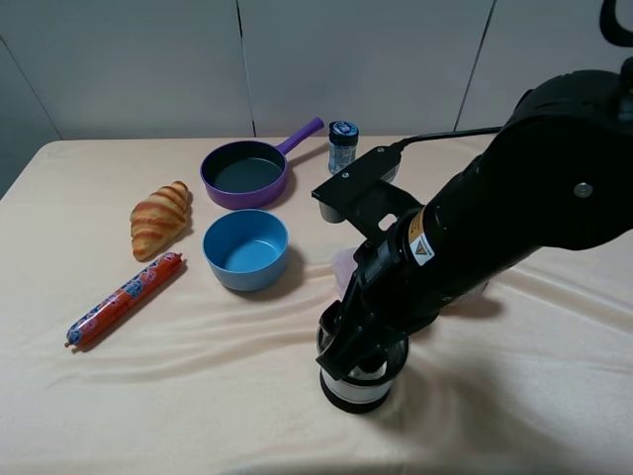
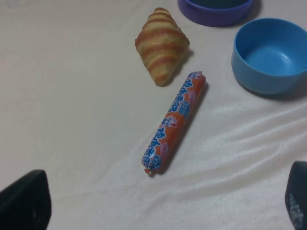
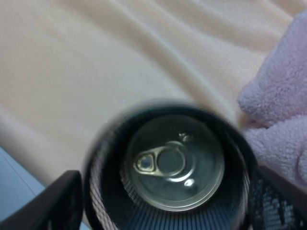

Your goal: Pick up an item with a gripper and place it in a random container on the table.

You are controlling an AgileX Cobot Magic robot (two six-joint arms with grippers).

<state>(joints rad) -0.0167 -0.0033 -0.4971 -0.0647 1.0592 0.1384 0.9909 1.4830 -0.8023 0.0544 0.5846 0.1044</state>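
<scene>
The tin can (image 3: pixel 173 163), its silver pull-tab lid up, lies at the bottom of the black wire-mesh cup (image 3: pixel 103 158). In the exterior view the cup (image 1: pixel 356 388) stands near the front of the cream-clothed table (image 1: pixel 198 396), its top hidden by my right arm. My right gripper (image 3: pixel 165 206) hangs straight over the cup, its fingers (image 3: pixel 53 206) spread to either side of the rim, open and holding nothing. My left gripper (image 2: pixel 160 206) is open and empty above bare cloth, near the sausage.
A wrapped sausage (image 1: pixel 124 299), a croissant (image 1: pixel 160 218), a blue bowl (image 1: pixel 245 249), a purple pan (image 1: pixel 245 173) and a blue-capped jar (image 1: pixel 342 145) lie on the left and back. A pale pink towel (image 3: pixel 283 110) lies right beside the cup.
</scene>
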